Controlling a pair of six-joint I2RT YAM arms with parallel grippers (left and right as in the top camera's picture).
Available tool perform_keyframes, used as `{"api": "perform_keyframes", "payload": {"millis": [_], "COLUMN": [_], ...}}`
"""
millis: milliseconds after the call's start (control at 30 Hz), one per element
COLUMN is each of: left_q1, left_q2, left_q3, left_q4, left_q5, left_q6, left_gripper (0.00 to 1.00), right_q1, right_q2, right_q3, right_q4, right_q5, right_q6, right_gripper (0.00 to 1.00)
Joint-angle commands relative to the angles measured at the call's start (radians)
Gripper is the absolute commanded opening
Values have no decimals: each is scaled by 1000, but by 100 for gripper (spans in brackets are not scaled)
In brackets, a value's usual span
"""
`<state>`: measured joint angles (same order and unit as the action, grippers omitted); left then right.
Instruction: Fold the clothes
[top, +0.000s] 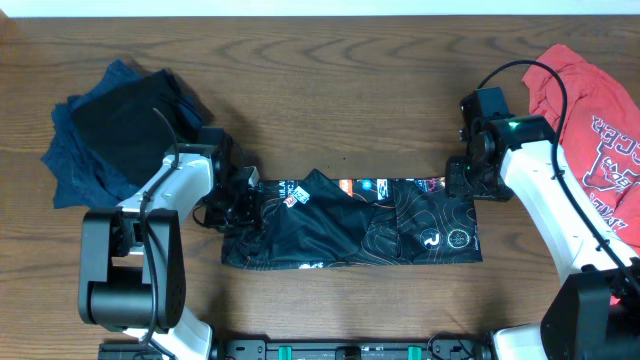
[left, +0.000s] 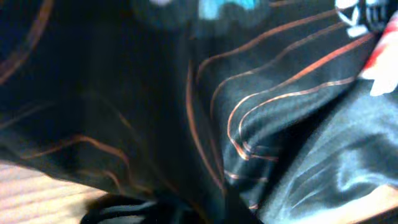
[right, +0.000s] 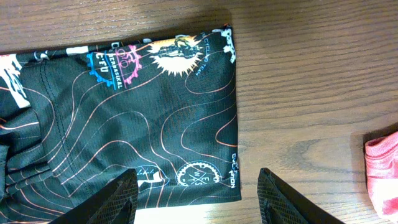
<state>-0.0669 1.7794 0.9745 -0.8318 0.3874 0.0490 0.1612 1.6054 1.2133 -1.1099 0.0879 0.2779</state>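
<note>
**Jersey on table, a gripper at each end**

Black jersey (top: 370, 235) lies in a long folded strip on the brown table (top: 330, 70). Thin pale wavy lines run all over it.

The left gripper (top: 238, 200) is down at the left end of the strip. Its camera sees mostly dark cloth pressed up close. There are thin orange-looking lines, and a blur of blue and white at the top. The cloth hides the jaws, so I cannot tell if they are open or closed, but they have hold of the jersey.

The right gripper (right: 198, 180) is at the far right corner of the strip. Its two black fingers (right: 115, 202) stand wide apart and hold nothing. Between them lie the end corner of the jersey and some bare wood. One finger is over the cloth. The other is over wood, just past the jersey's edge.

Ahead of these jaws, a row of small badges runs along the jersey's far edge. A blue badge shaped like a gear has the letters "CFU" in it. Beside it is a yellow and white badge with a ring of tiny words, too small to read. Close to the jaws is a round white badge with a cross and little letters, also too small to read.

A red shirt (top: 600, 110) lies out past the right gripper, well apart from the jersey. It has white block letters, but they are sideways and I cannot read the word. A pile of dark blue clothes (top: 110, 125) lies behind the left gripper.
</note>
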Motion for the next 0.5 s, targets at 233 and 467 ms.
{"api": "perform_keyframes", "payload": {"millis": [233, 467], "left_q1": [79, 187], "left_q2": [-40, -48], "left_q3": [102, 222], "left_q4": [-74, -180], "left_q5": [-86, -219], "left_q6": [-29, -31], "left_gripper": [6, 6], "right_q1": [-4, -4], "right_q2": [-5, -5], "right_q3": [10, 10], "right_q4": [-1, 0], "right_q5": [13, 13], "right_q6": [10, 10], "right_gripper": [60, 59]}}
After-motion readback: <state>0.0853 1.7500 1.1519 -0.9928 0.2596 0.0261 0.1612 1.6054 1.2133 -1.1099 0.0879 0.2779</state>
